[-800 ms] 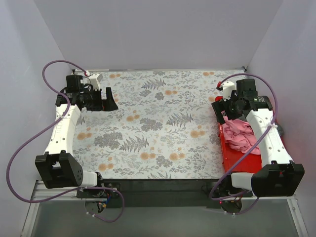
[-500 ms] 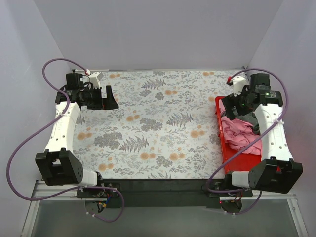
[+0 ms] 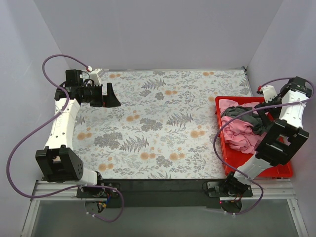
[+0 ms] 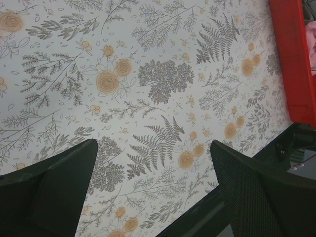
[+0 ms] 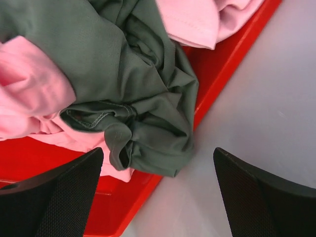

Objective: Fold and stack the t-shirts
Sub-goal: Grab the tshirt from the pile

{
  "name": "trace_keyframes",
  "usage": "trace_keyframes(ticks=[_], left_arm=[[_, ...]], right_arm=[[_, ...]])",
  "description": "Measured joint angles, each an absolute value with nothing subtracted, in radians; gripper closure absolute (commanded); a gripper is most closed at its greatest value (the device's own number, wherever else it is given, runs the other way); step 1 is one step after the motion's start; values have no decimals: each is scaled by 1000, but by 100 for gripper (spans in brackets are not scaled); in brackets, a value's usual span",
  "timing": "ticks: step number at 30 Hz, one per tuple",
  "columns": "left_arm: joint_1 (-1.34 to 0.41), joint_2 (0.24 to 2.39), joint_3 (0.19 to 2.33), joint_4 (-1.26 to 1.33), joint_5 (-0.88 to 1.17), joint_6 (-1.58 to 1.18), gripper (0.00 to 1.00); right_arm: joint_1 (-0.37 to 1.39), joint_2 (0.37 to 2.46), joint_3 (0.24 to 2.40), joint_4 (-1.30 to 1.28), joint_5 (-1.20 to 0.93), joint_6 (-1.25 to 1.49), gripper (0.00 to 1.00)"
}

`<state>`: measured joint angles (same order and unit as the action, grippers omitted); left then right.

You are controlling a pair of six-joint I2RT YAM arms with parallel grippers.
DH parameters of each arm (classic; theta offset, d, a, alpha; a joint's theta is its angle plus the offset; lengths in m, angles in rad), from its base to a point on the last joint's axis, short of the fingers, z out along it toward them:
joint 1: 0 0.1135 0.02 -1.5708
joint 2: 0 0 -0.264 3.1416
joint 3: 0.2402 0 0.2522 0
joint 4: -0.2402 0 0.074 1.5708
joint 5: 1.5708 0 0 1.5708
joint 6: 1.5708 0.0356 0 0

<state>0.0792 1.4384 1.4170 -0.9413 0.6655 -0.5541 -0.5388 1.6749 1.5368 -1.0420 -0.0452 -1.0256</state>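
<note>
The t-shirts lie crumpled together in the red tray point(image 3: 266, 170) at the right: a dark grey one point(image 3: 241, 117) on top of pink ones point(image 3: 239, 136). The right wrist view has the grey shirt point(image 5: 123, 74) draped over the tray's rim point(image 5: 212, 69), with pink cloth point(image 5: 29, 98) beside and under it. My right gripper point(image 5: 158, 152) hangs open above that rim and holds nothing; from above it sits at the tray's far right side point(image 3: 269, 109). My left gripper point(image 3: 106, 96) hovers open over the floral cloth point(image 4: 158, 79) at the far left, empty point(image 4: 153, 143).
The floral table cloth point(image 3: 163, 123) covers the table between the arms. Grey walls close in on both sides, and the right one runs right next to the tray. The table's dark front edge point(image 4: 207, 212) and the tray's corner point(image 4: 291, 59) show in the left wrist view.
My right arm has swung from above the tray's left part out to its far right side, uncovering the shirt pile. The left gripper has drifted slightly back.
</note>
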Motion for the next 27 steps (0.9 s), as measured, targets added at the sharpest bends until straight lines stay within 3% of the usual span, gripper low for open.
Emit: trace_keyframes(ticks=[18, 22, 24, 27], left_arm=[[79, 1438, 1394, -944, 685, -532, 2], [79, 1438, 1393, -943, 690, -531, 2], [79, 1438, 1393, -943, 690, -531, 2], [79, 1438, 1384, -942, 692, -529, 2]], right_arm=[[-537, 1777, 1478, -1048, 15, -1081, 3], [-536, 1777, 1471, -1048, 25, -1083, 15], [-536, 1777, 1471, -1048, 29, -1083, 33], [-537, 1777, 1471, -1048, 36, -1088, 38]])
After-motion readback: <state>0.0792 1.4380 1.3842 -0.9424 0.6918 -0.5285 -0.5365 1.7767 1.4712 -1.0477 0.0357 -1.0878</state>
